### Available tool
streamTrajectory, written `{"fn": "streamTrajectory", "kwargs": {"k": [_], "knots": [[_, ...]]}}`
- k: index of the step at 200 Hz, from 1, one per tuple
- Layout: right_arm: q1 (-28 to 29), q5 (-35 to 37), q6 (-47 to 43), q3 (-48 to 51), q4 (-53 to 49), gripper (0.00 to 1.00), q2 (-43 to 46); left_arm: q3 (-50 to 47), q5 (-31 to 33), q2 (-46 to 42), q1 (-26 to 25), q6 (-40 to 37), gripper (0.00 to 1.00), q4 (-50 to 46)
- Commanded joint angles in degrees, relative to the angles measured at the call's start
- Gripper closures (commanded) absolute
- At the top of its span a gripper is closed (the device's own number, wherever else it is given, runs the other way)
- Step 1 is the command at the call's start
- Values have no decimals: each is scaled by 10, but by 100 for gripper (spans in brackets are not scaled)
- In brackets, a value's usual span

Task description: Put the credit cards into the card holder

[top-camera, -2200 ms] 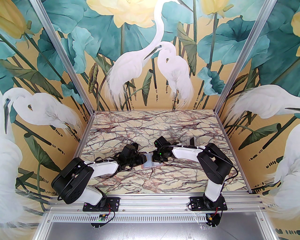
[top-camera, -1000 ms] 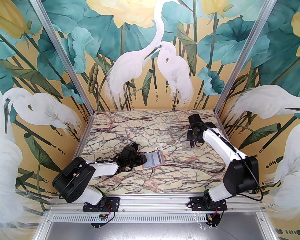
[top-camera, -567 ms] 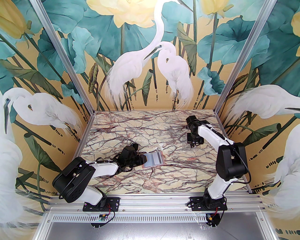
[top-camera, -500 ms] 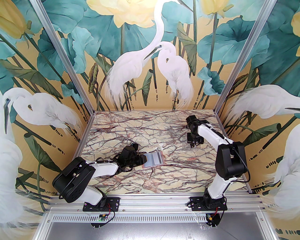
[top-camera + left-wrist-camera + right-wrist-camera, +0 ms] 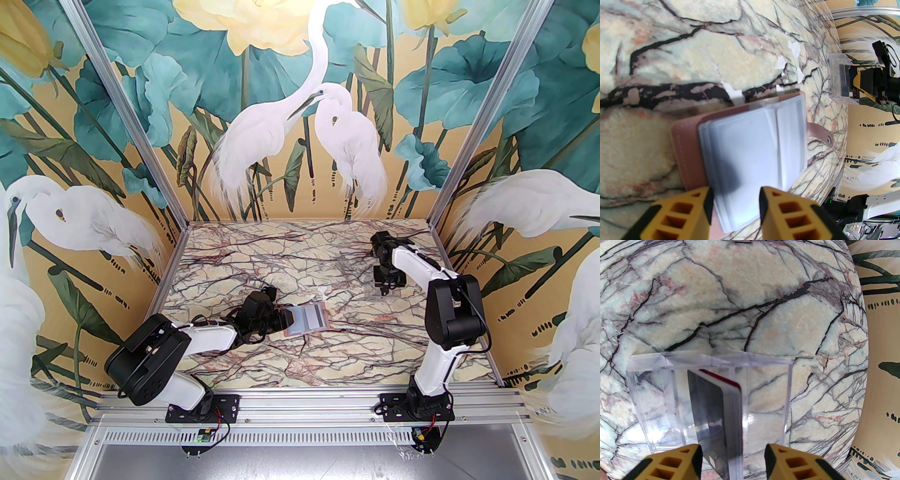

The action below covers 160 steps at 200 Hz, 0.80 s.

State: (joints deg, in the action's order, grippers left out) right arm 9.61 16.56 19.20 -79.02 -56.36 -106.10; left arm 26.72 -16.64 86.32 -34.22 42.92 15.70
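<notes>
Thin stiff dark credit cards [image 5: 712,408] stand on edge in a clear plastic box [image 5: 766,385], the right gripper [image 5: 733,448] straddling them unclosed. They look slippery, so pinch the flat faces. The left gripper [image 5: 736,191], parted, perhaps pins the dusty-pink leather card holder [image 5: 685,145].

This is a robotics lab test cell. A square tabletop printed with cream marble and dark red veins [image 5: 304,253] is boxed in at 9, 12 and 3 o'clock by flat wall panels printed with white egrets and teal lotus leaves [image 5: 281,140], held in bare silver aluminium extrusion posts [image 5: 129,112]. At 6 o'clock, two black-and-white jointed robot arms [image 5: 206,337] are bolted through black perforated plates [image 5: 225,405] to a slotted aluminium rail [image 5: 304,415], with a small bare green circuit board [image 5: 203,436] just below.
</notes>
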Motion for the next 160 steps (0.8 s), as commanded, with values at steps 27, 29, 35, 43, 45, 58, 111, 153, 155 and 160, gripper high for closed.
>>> {"fn": "streamTrajectory", "kwargs": {"k": [27, 29, 35, 43, 45, 58, 111, 153, 155, 160], "knots": [[-3, 17, -7, -18, -2, 50, -19, -14, 8, 10, 2, 3, 59, -22], [-3, 17, -7, -18, -3, 50, -19, -14, 8, 10, 1, 3, 59, -23], [-4, 18, -7, -17, -3, 50, -19, -15, 8, 10, 2, 3, 59, -22], [-3, 20, -7, -18, -4, 50, -19, -14, 8, 10, 1, 3, 59, -22], [-3, 21, -7, -18, -4, 50, -19, -14, 8, 11, 1, 3, 59, -22], [-4, 23, -8, -19, -5, 51, -20, -14, 8, 10, 1, 4, 59, -23], [-3, 33, -7, -23, -9, 53, -18, -13, 7, 13, 2, 3, 59, -22], [-3, 47, -6, -24, -11, 56, -17, -12, 7, 14, 2, 3, 59, -22], [-3, 47, -5, -24, -11, 56, -16, -13, 7, 14, 2, 3, 59, -22], [-3, 47, -6, -24, -12, 56, -16, -13, 8, 14, 1, 3, 59, -22]]}}
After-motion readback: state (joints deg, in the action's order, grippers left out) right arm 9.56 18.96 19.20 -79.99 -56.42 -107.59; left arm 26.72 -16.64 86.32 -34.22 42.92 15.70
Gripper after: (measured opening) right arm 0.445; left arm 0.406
